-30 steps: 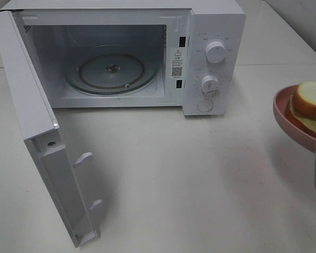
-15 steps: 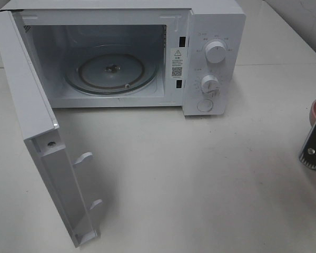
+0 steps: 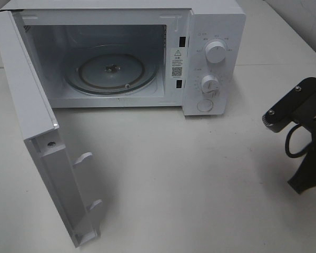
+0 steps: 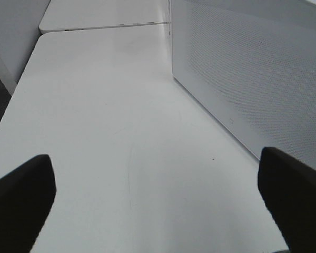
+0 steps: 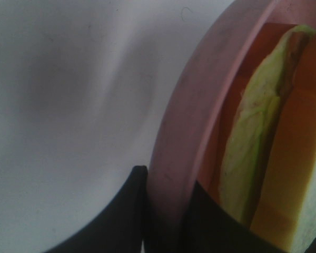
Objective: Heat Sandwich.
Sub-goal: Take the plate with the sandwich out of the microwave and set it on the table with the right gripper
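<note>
Pink plate rim (image 5: 179,132), seemingly claw-pinched (image 5: 166,211).

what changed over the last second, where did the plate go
In the high view the pink plate and sandwich have gone past the right edge; only the right arm shows there now. The right claw still grips the plate rim, sandwich on it. The microwave, door open, and the left claw have not moved.

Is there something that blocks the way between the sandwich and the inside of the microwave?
Nothing visible does. The microwave door is swung wide open, and the glass turntable inside is bare. The right tool grips the pink plate carrying the sandwich.
</note>
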{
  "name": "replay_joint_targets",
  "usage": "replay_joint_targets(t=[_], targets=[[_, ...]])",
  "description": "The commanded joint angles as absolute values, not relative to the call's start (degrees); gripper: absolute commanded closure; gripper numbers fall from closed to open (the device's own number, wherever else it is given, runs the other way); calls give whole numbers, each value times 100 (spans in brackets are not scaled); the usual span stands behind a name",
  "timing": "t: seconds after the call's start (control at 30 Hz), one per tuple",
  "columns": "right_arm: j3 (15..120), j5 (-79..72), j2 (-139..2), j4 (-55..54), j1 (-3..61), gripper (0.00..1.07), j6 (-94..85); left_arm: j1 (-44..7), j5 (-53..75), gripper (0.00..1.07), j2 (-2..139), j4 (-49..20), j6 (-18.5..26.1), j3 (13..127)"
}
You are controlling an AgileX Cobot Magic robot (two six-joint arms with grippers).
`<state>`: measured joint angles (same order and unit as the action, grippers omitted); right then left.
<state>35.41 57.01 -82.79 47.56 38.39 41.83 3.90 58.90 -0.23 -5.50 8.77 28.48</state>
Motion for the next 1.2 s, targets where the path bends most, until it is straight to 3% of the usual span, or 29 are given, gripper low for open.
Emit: replay_joint_targets(t=[0.03, 0.8, 1.2], targets=[[3833, 5976, -8881, 5076, 3793, 103, 4899, 395, 5907, 3, -155, -579, 865, 2830], [4194, 4922, -11098, 5787, 2779, 101, 5999, 395, 5907, 3, -155, -579, 865, 2830], [4211, 4819, -11494, 5798, 2744, 94, 6291, 395, 5907, 3, -155, -579, 865, 2830]])
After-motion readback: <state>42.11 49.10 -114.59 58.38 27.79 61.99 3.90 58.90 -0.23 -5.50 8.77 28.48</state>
